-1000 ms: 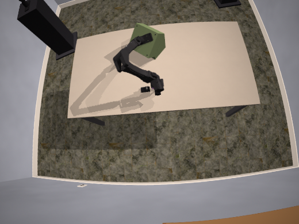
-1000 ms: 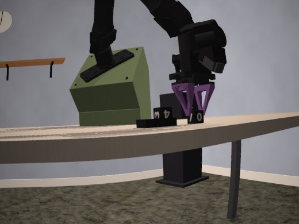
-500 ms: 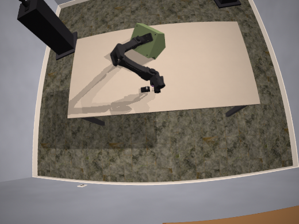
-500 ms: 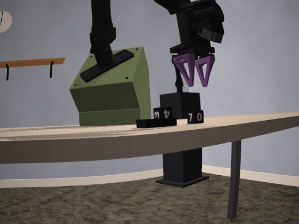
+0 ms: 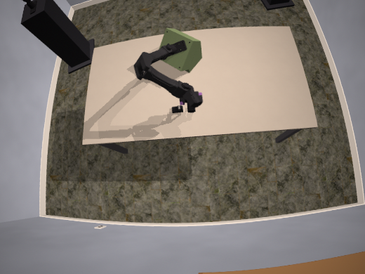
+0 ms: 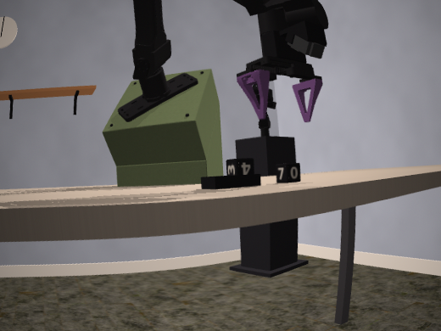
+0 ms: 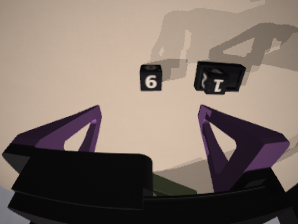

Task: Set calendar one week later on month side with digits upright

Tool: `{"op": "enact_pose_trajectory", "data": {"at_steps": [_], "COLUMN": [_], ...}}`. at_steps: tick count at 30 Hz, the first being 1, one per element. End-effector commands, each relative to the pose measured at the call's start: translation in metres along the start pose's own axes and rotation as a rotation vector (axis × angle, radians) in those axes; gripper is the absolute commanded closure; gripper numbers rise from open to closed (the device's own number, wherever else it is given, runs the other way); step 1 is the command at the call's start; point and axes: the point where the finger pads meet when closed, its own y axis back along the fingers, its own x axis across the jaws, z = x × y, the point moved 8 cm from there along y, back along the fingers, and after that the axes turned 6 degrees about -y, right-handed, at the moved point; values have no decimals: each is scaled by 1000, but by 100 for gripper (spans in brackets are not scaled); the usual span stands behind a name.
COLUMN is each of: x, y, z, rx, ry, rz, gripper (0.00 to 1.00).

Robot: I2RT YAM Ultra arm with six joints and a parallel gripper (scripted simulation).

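Across the worktop (image 5: 246, 77) (image 6: 365, 187) (image 7: 115, 30), seen from above: one black arm (image 5: 163, 80) (image 6: 148, 38), bolted to a green angled mount (image 5: 194, 57) (image 6: 161, 142); one pincer (image 5: 191, 98) (image 6: 286, 120) (image 7: 149, 110), purple-fingered, at the arm's far end; one small black tray (image 5: 174, 110) (image 6: 229, 182) (image 7: 199, 75), just beside the pincer in this view, its contents too small to read. Exterior view: pincer, fingers spread wide apart, nothing between them, raised above the worktop with its tips pointing down; tray, lying flat on the worktop; one black tray cube (image 6: 240, 167) (image 7: 215, 82), standing in the tray and rising above its rim, two side faces legible, a 3 lying on its side and an upside-down 4; one black loose cube (image 6: 288, 173) (image 7: 151, 78), resting on the worktop outside the tray and apart from it, side faces marked 7 and 0, both upright. Wrist view: pincer, one finger at each side, tips well apart; loose cube, ahead of the gap, touching neither finger, near face bearing a 6 or 9, which of the two cannot be told; tray, to the right of it, holding the tray cube, an upside-down 1 on one face, a second numeral only partly legible.
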Motion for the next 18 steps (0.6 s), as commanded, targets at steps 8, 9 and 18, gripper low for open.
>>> {"op": "enact_pose_trajectory", "data": {"at_steps": [8, 9, 18], "x": [2, 2, 2], "y": [6, 6, 6], "z": [1, 1, 1], "rx": [-13, -13, -13], "ry": [5, 5, -20], "rz": [6, 6, 6], "gripper": [0, 0, 0]}}
